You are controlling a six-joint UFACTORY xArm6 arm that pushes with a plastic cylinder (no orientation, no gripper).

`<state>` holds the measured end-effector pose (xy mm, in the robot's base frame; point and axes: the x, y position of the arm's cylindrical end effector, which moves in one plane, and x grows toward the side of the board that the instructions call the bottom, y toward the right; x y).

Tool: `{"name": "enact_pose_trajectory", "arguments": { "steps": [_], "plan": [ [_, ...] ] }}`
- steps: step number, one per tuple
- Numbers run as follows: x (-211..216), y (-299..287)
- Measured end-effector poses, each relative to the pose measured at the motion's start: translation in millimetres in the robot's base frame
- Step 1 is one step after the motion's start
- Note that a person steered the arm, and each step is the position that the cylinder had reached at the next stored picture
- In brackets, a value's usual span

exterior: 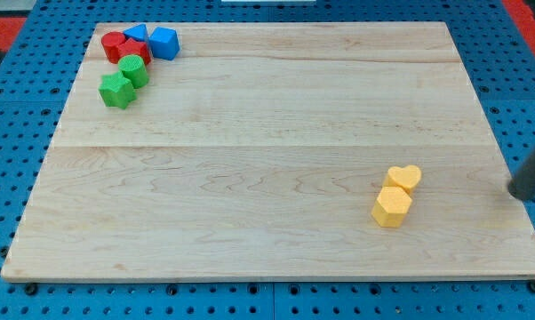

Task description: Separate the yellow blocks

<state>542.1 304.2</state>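
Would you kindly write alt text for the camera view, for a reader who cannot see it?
Two yellow blocks, a heart and a hexagon, sit touching near the wooden board's lower right, with my tip off to their right. Red, blue and green blocks cluster at the view's top left.

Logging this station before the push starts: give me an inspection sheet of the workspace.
Surface: pale wooden board, flat, lying on a blue pegboard.
Job's things: yellow heart block touching yellow hexagonal block just below it, at the view's lower right.
Clutter: two red blocks, two blue blocks and two green blocks, bunched at the view's top left.
Pincer: none fitted; my tip sits to the view's right of the yellow pair, apart from it.
Cables: nothing seen.
Surroundings: red strip at the view's top right corner.
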Motion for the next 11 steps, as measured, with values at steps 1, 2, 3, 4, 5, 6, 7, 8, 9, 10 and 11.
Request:
{"name": "enact_pose_trajectory", "arguments": {
  "steps": [1, 2, 3, 4, 5, 6, 7, 8, 9, 10, 11],
  "plan": [
    [29.3, -16.2],
    [29.4, -68.3],
    [26.7, -94.5],
    [16.0, -122.7],
    [8.2, -113.0],
    [6.5, -128.4],
    [4.8, -122.4],
    [-20.4, -132.6],
    [-43.5, -197.6],
    [-68.3, -245.8],
    [-52.6, -224.0]
  ]
}}
